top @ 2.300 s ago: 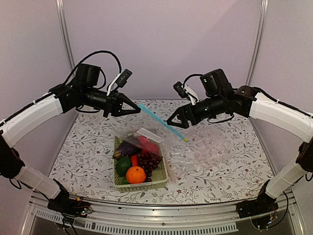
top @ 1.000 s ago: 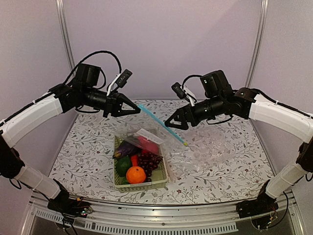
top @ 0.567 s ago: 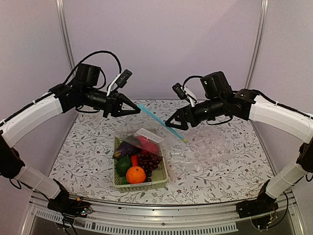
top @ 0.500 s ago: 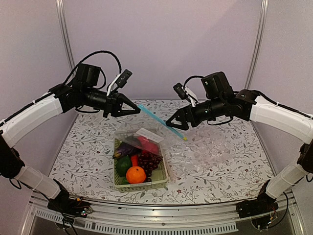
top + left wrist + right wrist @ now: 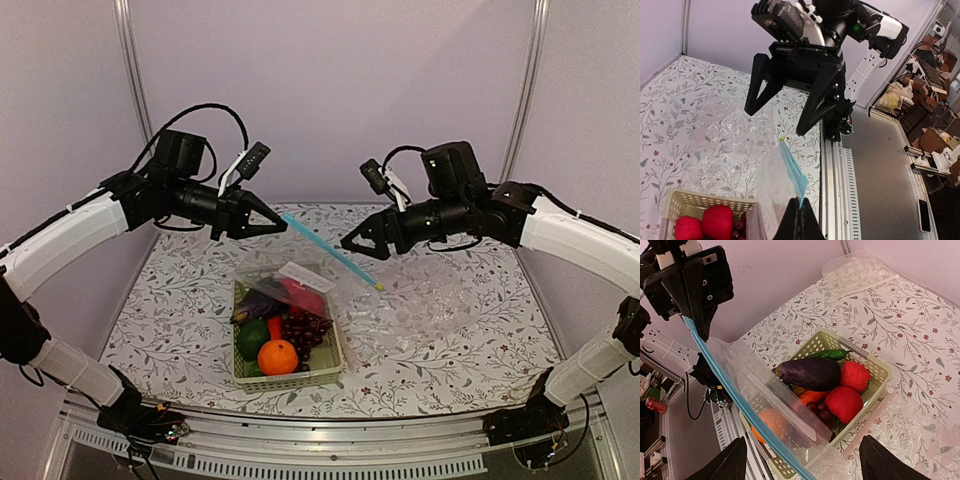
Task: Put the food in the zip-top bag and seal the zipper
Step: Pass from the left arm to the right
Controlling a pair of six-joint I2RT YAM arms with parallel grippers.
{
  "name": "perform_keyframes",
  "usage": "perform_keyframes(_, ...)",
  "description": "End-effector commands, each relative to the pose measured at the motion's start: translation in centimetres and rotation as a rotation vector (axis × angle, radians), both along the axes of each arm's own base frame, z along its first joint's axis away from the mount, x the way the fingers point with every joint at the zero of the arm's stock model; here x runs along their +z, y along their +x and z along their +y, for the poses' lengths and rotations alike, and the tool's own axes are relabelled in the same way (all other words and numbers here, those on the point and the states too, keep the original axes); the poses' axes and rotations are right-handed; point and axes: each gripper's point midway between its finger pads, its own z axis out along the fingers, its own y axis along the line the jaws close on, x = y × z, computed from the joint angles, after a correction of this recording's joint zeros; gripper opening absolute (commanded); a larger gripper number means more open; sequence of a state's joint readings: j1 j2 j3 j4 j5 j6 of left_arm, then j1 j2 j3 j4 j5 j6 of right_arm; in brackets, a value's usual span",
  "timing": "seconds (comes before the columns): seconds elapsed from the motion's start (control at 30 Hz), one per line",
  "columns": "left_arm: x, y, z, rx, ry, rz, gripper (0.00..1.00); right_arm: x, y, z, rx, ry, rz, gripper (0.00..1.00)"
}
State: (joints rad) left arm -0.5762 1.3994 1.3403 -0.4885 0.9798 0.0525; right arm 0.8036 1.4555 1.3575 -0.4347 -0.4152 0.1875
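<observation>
While left pincer (image 5: 282,227) clamps the thin blue zipper (image 5: 330,250) (smooth plastic), right pincer (image 5: 352,249) gapes empty.

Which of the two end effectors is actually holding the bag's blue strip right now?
The left end effector, shut on one end of the zipper; the right end effector is open, not gripping it.

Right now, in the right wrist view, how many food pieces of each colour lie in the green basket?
Purple: 1, eggplant
Dark green: 1, slim vegetable
Red: 2, bumpy fruit and smooth fruit
Orange: 2, carrot piece and orange fruit behind the zip-top bag
Dark red: 1, grape bunch
Total: 7
</observation>
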Motion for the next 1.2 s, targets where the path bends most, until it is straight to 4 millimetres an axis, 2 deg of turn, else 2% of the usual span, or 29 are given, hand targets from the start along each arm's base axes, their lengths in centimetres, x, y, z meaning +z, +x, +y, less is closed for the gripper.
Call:
perform_keyframes(0.0,0.7,-0.4,-0.3,-0.022,-0.008,-0.015,0.00,-1.1,0.3,0.2,0.008,-0.014,0.019,0.78)
perform_keyframes(0.13,0.6,-0.4,-0.4,-0.022,-0.008,-0.014,0.00,-1.7,0.4,0.3,0.008,-0.028,0.028,0.78)
perform_keyframes(0.43,0.7,-0.5,-0.4,-0.023,-0.009,-0.014,0.00,-1.7,0.4,0.4,0.011,-0.025,0.027,0.78)
perform_keyframes(0.7,0.6,-0.4,-0.4,-0.022,-0.007,-0.014,0.00,-2.8,0.2,0.6,0.026,-0.044,0.053,0.77)
perform_keyframes(1.17,0.6,-0.4,-0.3,-0.021,-0.007,-0.015,0.00,-3.4,0.2,0.6,0.029,-0.058,0.061,0.75)
